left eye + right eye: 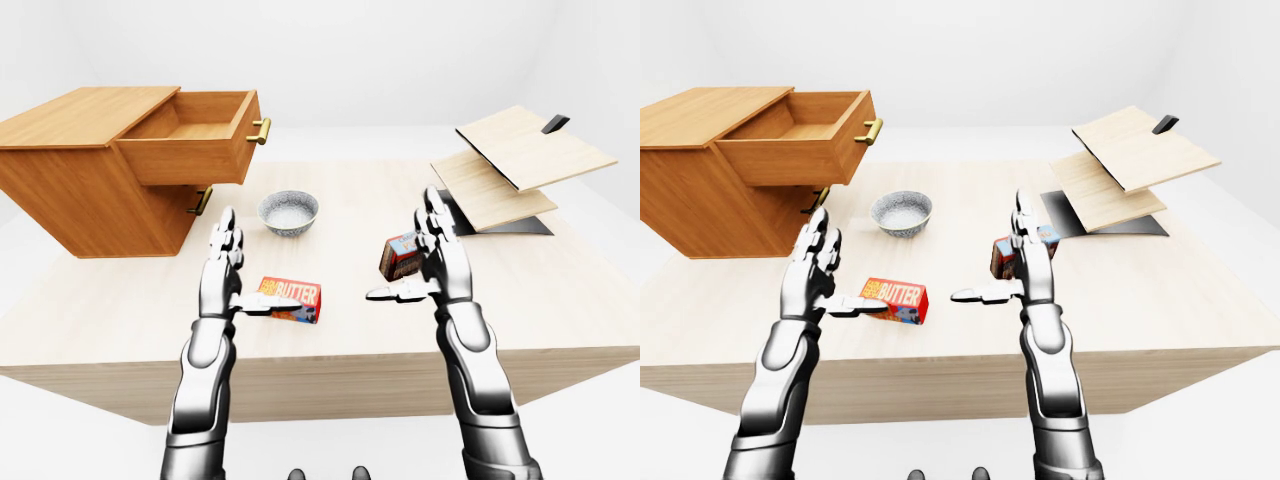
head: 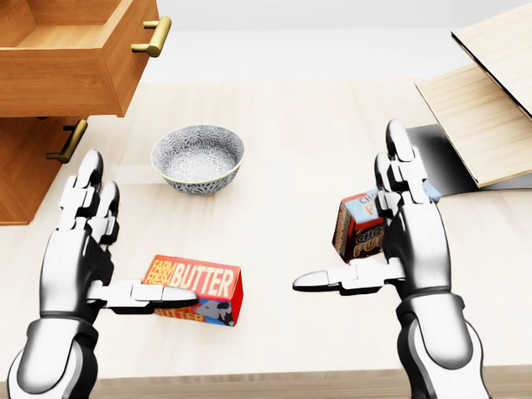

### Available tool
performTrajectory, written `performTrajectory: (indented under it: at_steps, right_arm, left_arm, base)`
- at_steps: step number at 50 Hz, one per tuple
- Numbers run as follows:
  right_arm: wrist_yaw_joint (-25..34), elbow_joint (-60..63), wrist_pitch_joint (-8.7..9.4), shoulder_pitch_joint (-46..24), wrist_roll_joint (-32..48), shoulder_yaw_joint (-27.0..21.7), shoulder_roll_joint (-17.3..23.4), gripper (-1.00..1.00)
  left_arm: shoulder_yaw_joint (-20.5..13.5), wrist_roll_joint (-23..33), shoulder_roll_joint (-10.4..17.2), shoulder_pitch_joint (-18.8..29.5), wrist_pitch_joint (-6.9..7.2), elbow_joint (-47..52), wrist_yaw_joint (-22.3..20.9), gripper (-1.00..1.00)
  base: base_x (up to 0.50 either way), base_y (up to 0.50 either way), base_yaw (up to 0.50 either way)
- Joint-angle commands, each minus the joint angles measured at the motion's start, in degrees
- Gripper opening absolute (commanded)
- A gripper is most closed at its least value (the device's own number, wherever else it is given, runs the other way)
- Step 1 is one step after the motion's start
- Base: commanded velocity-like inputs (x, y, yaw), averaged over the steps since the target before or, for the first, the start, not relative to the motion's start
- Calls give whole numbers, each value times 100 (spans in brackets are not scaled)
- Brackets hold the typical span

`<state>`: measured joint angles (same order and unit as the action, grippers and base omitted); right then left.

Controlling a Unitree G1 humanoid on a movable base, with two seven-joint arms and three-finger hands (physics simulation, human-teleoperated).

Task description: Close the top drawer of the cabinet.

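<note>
Our left hand (image 2: 79, 249) and right hand (image 2: 399, 233) hover over the table (image 1: 350, 190), fingers spread, thumbs turned inward, gripping nothing; we judge this a ready pose before any reach. The drawer (image 1: 190, 145) juts out of the cabinet (image 1: 70, 170) up and left of the bowl (image 1: 288, 212), handle (image 1: 260, 131) untouched. Butter (image 2: 195, 289) lies below the bowl, pudding (image 2: 362, 226) to its right. The eye views show more of the cabinet; the head view crops it further.

We see the brown wooden cabinet (image 1: 80, 185) at far left; its top drawer (image 1: 195, 148) (brass handle (image 1: 260, 131)) stands pulled open.
</note>
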<state>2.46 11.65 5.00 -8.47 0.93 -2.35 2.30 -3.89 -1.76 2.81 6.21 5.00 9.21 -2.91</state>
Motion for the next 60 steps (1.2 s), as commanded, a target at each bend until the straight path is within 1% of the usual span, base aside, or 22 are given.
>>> performTrajectory:
  at_steps: [1,8,18,30,40,56,60]
  right_arm:
    - [-7,724,0,-439,27,-7,21,100]
    - [-13,855,0,-477,-43,-45,52,100]
    - [79,933,0,-392,-192,-48,44,100]
    - [115,984,0,-253,-236,25,-2,100]
    - [166,1063,0,-210,-201,60,-2,100]
    - [170,1029,0,-221,-91,76,-15,100]
    - [173,1019,0,-209,-79,75,-19,100]
  left_arm:
    - [-73,-89,80,347,0,678,-65,100]
    - [-103,-152,96,394,0,984,-68,100]
    - [-119,-214,100,430,0,1088,-57,100]
    - [-70,-190,71,335,0,1111,-63,100]
    - [-71,-203,65,345,0,1100,-70,100]
    - [-97,-209,91,364,0,1134,-84,100]
    - [-89,-89,134,408,0,1036,-90,100]
  base:
    - [0,0,0]
    - [0,0,0]
    - [4,-2,0]
    - [45,-23,0]
    - [47,2,0]
    - [0,0,0]
    - [0,0,0]
